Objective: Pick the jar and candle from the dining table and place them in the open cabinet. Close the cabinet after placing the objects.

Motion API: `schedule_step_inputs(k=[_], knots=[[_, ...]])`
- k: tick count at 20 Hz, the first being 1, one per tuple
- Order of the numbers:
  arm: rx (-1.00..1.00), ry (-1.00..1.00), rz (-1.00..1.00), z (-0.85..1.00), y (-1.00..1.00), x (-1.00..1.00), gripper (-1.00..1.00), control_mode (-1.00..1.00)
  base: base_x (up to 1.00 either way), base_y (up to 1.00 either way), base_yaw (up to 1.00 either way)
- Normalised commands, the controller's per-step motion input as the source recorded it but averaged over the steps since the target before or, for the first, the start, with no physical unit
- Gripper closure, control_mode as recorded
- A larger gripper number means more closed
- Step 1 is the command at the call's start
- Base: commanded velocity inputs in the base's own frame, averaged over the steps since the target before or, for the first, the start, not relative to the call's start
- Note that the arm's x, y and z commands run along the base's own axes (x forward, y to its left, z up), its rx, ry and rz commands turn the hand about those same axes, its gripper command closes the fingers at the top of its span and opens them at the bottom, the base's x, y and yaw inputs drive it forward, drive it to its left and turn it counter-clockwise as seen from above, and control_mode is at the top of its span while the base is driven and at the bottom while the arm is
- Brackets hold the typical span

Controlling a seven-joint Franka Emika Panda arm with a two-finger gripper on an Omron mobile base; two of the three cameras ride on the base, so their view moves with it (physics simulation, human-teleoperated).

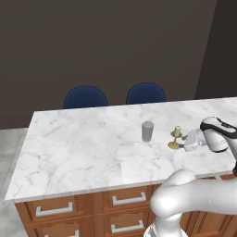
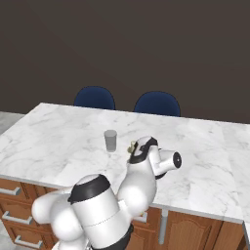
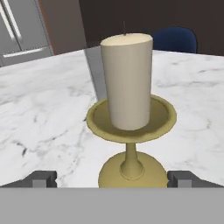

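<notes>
1. Dining table (image 1: 83, 139): a white, grey-veined marble top spanning the middle of the left base view, with brown drawer fronts and silver bar handles along the lower edge.
2. Jar (image 1: 147, 131): a small grey translucent cylinder standing upright on the marble, right of centre in the left base view; in the right base view it (image 2: 111, 140) stands left of centre.
3. Candle (image 3: 127, 83): a cream pillar on a brass-gold holder with a thin stem and round base, upright at the centre of the hand view. In the left base view it (image 1: 176, 135) stands on the table right of the jar, near but apart from it.
4. Gripper (image 3: 113, 178): released, its jaws spread wide. The two dark fingertips (image 3: 41, 178) rise at the lower left and lower right of the hand view, flanking the holder's base without touching it. In the left base view the gripper (image 1: 182, 144) sits at the right edge, level with the tabletop, just beside the candle.
5. Chairs (image 1: 85, 97): two dark blue rounded backs behind the far edge of the table, in the upper middle of both base views.
</notes>
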Motion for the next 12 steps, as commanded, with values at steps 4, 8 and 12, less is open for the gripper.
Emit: schedule_step_inputs(k=[4, 8, 12], knots=[[0.02, 0.0, 0.0, -0.12, 0.0, 0.19, -1.0, -1.0, 0.0, 0.0, 0.0], [0.02, 0.0, 0.0, -0.14, 0.0, 0.19, -1.0, -1.0, 0.0, 0.0, 0.0], [0.02, 0.01, 0.0, -0.14, 0.0, 0.19, -1.0, -1.0, 0.0, 0.0, 0.0]])
